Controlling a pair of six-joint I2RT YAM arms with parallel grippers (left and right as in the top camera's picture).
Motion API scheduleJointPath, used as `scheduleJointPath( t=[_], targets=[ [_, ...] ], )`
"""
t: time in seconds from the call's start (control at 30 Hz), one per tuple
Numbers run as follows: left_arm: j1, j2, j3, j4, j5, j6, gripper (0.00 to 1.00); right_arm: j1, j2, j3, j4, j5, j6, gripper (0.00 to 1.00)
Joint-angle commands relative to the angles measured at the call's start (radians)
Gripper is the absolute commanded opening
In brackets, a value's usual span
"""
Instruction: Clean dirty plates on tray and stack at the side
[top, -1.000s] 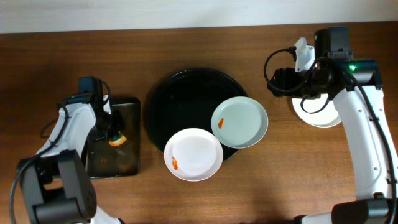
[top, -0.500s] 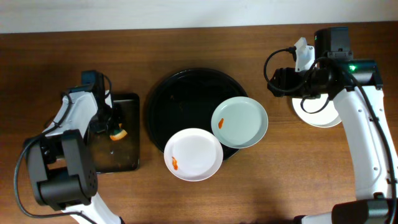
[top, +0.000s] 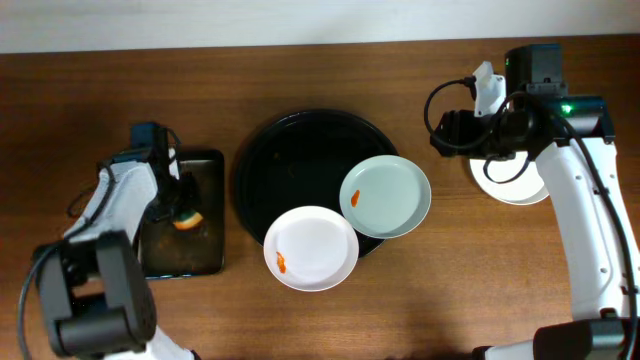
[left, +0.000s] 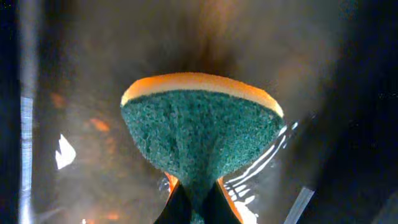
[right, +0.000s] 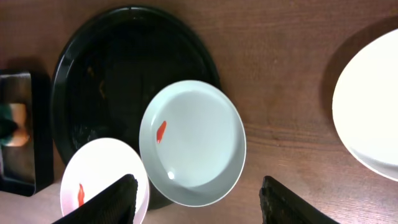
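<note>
The left gripper (left: 194, 202) is clamped on a green-orange sponge (left: 199, 134), the right gripper (right: 198, 186) is spread above the wooden table (top: 420, 310), two smeared white plates (top: 385, 196) (top: 311, 248) are set on the glossy round black tray (top: 290, 150), a third plate (top: 517, 190) half hidden.

Quick count, nothing fancy: three white plates, meaning the front plate (top: 311, 248), the plate next to it (top: 385, 196) and the plate off at the right (top: 512, 190). Two orange smears, one smear (top: 282, 263) on the front plate and one smear (top: 355, 197) on its neighbour. One round black tray (top: 290, 150), one rectangular black tray (top: 200, 255), one green-and-orange scrub sponge (left: 199, 137).
</note>
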Motion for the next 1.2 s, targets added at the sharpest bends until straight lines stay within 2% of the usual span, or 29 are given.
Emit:
scheduleJointPath(
  t=[0.0, 0.03, 0.07, 0.2, 0.23, 0.33, 0.4, 0.47, 0.5, 0.57, 0.6, 0.63, 0.73, 0.97, 1.17],
  targets=[
    [-0.004, -0.177, 0.067, -0.003, 0.066, 0.002, 0.0, 0.005, 0.02, -0.006, -0.006, 0.01, -0.011, 0.64],
    [-0.004, -0.199, 0.067, -0.003, 0.082, 0.004, 0.0, 0.005, 0.02, -0.007, -0.01, 0.01, -0.011, 0.64],
    [-0.004, -0.221, 0.067, 0.0, 0.161, 0.052, 0.0, 0.005, 0.023, -0.019, -0.024, 0.009, -0.01, 0.64],
    [-0.047, -0.226, 0.068, 0.021, 0.32, 0.122, 0.0, 0.005, 0.054, -0.089, -0.044, 0.019, 0.084, 0.64],
    [-0.074, -0.226, 0.068, 0.042, 0.336, 0.121, 0.0, 0.005, 0.076, -0.129, -0.036, 0.035, 0.126, 0.63],
    [-0.192, -0.226, 0.069, 0.114, 0.358, 0.114, 0.0, 0.005, 0.132, -0.22, 0.01, 0.035, 0.131, 0.46],
    [-0.269, -0.22, 0.069, 0.171, 0.358, 0.077, 0.0, 0.011, 0.163, -0.256, 0.046, 0.04, 0.134, 0.45],
    [-0.334, -0.21, 0.069, 0.24, 0.358, 0.027, 0.0, 0.031, 0.189, -0.303, 0.1, 0.167, 0.182, 0.44],
    [-0.346, -0.207, 0.069, 0.254, 0.358, 0.021, 0.0, 0.037, 0.196, -0.317, 0.117, 0.17, 0.182, 0.45],
    [-0.368, -0.201, 0.069, 0.283, 0.358, 0.016, 0.0, 0.055, 0.211, -0.344, 0.16, 0.17, 0.182, 0.4],
    [-0.375, -0.198, 0.069, 0.296, 0.358, -0.001, 0.0, 0.07, 0.229, -0.366, 0.198, 0.166, 0.182, 0.25],
    [-0.379, -0.195, 0.069, 0.307, 0.358, -0.014, 0.0, 0.082, 0.243, -0.372, 0.217, 0.165, 0.182, 0.18],
    [-0.385, -0.179, 0.069, 0.314, 0.358, -0.022, 0.0, 0.127, 0.253, -0.365, 0.269, 0.163, 0.182, 0.05],
    [-0.416, -0.134, 0.069, 0.321, 0.358, -0.022, 0.0, 0.176, 0.254, -0.358, 0.439, 0.166, 0.266, 0.04],
    [-0.487, -0.076, 0.069, 0.429, 0.354, -0.072, 0.0, 0.19, 0.278, -0.358, 0.5, 0.172, 0.298, 0.04]
  ],
)
